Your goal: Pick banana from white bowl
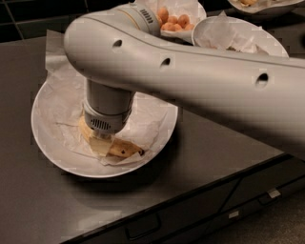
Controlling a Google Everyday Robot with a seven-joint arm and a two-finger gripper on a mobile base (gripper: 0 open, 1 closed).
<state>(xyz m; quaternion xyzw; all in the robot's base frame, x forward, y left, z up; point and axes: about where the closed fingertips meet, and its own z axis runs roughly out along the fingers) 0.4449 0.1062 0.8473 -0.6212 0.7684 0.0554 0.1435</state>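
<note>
The white bowl (52, 143) stands on the dark counter at the left, lined with crumpled translucent paper. The banana (125, 149), yellow with brown spots and a dark tip, lies on the paper at the bowl's front middle. My gripper (101, 145) reaches straight down into the bowl and sits right on the banana's left half. The arm's round wrist (107, 107) hides most of the gripper and the banana's left end from above.
A smaller white bowl with orange pieces (174, 19) and another paper-lined white bowl (238, 35) stand behind, partly under the arm. A further dish (267, 5) is at the back right. The counter's front edge (190, 186) runs just below the bowl, with drawers beneath.
</note>
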